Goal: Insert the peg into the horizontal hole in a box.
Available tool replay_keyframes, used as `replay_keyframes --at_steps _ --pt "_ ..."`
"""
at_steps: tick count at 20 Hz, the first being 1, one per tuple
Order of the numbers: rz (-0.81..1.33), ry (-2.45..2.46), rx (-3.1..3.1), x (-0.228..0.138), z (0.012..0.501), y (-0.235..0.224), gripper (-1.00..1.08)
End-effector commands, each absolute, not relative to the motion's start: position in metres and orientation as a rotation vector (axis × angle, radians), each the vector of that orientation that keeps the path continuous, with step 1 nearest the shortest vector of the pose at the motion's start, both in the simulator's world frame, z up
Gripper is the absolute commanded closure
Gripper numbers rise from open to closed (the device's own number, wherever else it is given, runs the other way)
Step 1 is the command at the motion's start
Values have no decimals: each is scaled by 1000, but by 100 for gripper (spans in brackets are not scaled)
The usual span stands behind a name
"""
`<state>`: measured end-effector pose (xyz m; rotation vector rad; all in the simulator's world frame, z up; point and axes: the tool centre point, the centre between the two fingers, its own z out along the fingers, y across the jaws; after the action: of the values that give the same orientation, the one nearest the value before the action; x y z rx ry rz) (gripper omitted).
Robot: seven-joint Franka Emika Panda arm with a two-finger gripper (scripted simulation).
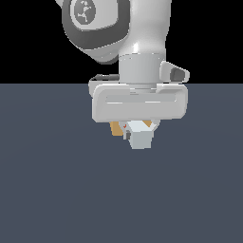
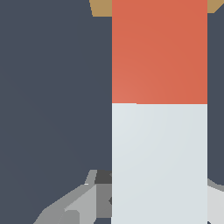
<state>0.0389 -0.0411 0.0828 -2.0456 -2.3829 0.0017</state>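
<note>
The peg [image 2: 159,109] fills the wrist view, its pale grey-white length near the camera and its orange-red end pointing at the box [image 2: 100,6], of which only tan corners show past the peg's tip. In the exterior view the peg [image 1: 141,137] is seen end-on, white end toward the camera, hanging just under the hand. My gripper [image 1: 139,129] is shut on the peg, with grey fingers [image 2: 78,203] on either side of it. The tan box [image 1: 115,128] peeks out behind the peg and under the hand. The hole is hidden behind the peg.
A flat dark blue-grey floor [image 1: 57,190] spreads all around. The arm's white wrist and hand [image 1: 140,102] cover most of the box in the exterior view.
</note>
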Motion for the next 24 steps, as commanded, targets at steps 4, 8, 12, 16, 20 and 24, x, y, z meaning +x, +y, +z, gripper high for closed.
replay_keyframes --at_steps 4,8,12,16,20,24 --pt "0 -2401 -2026 59 95 -14 108" --pt "0 -2408 -2018 66 99 -5 108" --pt "0 -2410 -2015 68 100 -2 108" --pt "3 -2409 -2013 67 98 -2 108" --pt "-1 -2414 -2011 71 101 0 108" --pt "-2 -2416 -2009 73 103 1 108"
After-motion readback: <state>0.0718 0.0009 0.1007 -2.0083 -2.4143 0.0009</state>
